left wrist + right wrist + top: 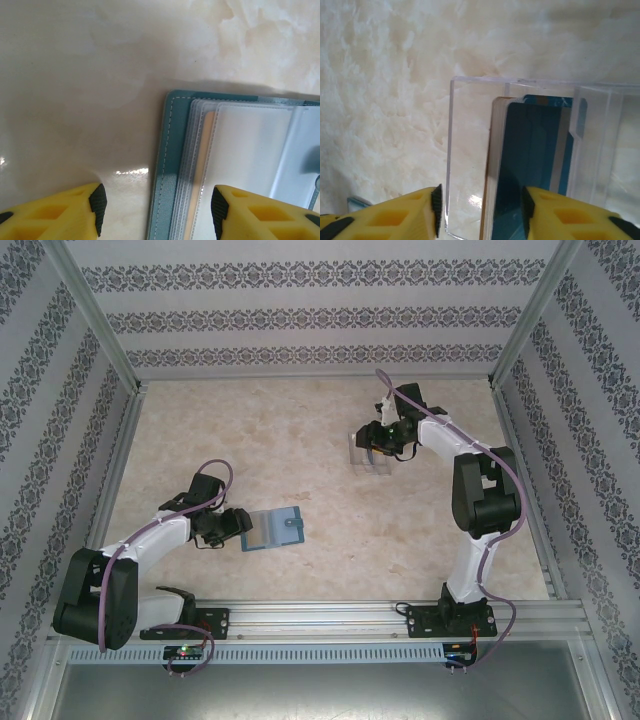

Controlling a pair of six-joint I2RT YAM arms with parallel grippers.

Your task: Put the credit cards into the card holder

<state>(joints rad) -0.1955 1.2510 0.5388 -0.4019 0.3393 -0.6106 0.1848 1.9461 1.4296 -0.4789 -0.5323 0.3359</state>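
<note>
Parted left fingers [97, 202] over one card holder [167, 165]; parted right fingers [436, 210] straddle several cards [530, 150].

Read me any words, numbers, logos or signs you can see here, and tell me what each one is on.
No text here can be read.
On the credit cards in the clear stand: dark teal faces, pale marks near the top edge too blurred to read.
On the card holder: stitching and clear sleeves, no lettering.
On the walls: ornamental pattern, no letters.
</note>
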